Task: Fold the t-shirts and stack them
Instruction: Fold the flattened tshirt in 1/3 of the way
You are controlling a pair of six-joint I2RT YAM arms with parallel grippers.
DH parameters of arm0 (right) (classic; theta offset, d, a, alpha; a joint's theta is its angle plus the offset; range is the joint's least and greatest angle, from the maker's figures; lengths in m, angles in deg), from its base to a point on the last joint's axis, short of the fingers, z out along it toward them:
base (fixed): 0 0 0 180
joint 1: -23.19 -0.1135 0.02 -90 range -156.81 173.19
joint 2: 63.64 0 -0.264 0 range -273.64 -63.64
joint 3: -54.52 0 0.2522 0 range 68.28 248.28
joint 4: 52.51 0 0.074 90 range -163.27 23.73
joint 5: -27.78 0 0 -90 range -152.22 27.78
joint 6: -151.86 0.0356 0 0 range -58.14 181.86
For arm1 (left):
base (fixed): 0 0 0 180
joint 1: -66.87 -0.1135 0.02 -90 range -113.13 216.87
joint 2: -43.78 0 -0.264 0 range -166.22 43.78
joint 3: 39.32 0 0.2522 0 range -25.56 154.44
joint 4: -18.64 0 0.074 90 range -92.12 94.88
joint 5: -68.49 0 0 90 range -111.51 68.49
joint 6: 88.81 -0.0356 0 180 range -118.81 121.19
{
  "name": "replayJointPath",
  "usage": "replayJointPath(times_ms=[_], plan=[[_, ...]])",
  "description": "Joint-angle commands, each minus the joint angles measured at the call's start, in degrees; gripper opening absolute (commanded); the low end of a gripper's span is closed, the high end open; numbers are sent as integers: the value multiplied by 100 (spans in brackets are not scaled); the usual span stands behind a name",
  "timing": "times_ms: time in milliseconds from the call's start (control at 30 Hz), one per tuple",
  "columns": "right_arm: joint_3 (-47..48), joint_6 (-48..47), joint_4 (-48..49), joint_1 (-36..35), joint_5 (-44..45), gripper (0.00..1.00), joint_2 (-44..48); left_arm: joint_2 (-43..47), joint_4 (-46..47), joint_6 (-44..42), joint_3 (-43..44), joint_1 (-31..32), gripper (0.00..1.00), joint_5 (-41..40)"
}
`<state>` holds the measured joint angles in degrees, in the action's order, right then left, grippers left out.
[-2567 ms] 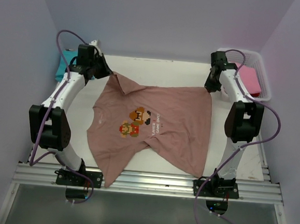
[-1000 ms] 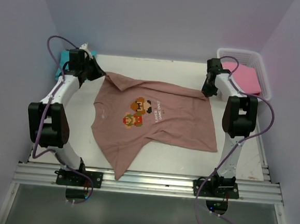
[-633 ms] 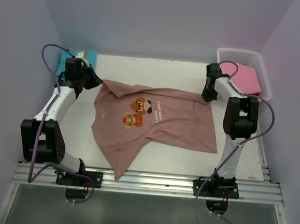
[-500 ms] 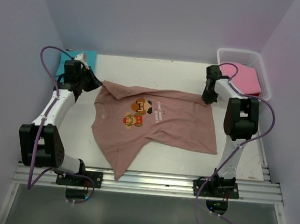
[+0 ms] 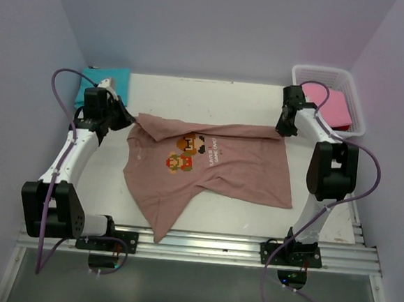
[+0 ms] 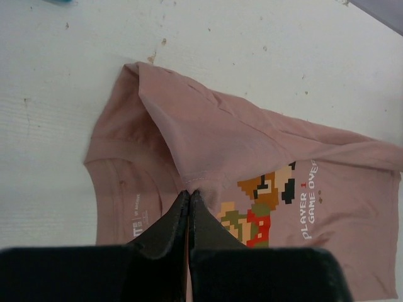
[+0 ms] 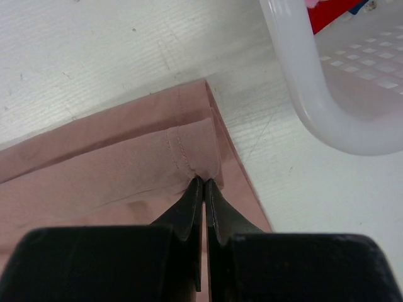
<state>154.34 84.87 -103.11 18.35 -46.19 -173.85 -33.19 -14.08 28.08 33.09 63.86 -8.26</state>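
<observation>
The white table (image 5: 213,96) is carrying everything, and the salmon-brown t-shirt (image 5: 215,166) is taking up most of its middle. The shirt is lying print-up and sideways, with its collar toward the left arm and its hem toward the right arm, so its long axis is running from one claw to the other.

Just outboard of the right gripper (image 5: 282,129), the white basket (image 5: 359,114) is sitting at the table's far right corner with the pink t-shirt (image 5: 335,105) inside it. The teal t-shirt (image 5: 113,81) is lying just beyond the left gripper (image 5: 131,117), in the far left corner.

The left claw is pressed together on a raised fold of salmon cloth beside the collar, as its wrist camera shows, and the fabric is peaking up into the fingertips (image 6: 182,207). The right claw is likewise pinching the stitched hem corner, its fingertips (image 7: 196,192) closed with only cloth between them.

The shirt's far edge is stretching between the two claws and appears doubled over. The body of the shirt is spreading from both claws back toward the arm bases. One sleeve is trailing furthest of all, almost to the near rail below the left claw. The pixel print (image 5: 188,153) is sitting nearer the left claw than the right.

Any fold, I judge, will be drawing this held edge toward the bases, both arms moving together.
</observation>
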Motion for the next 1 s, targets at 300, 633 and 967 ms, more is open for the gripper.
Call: replayJointPath(times_ms=[300,633,967], plan=[[-309,64,10,18,409,0,255,630,-204,-167,-346,-51,0,-130],[-405,108,-227,18,410,6,201,745,-310,-141,-688,-51,0,-253],[-1074,231,-455,-34,392,61,1404,1684,-828,210,-864,-60,91,-561]])
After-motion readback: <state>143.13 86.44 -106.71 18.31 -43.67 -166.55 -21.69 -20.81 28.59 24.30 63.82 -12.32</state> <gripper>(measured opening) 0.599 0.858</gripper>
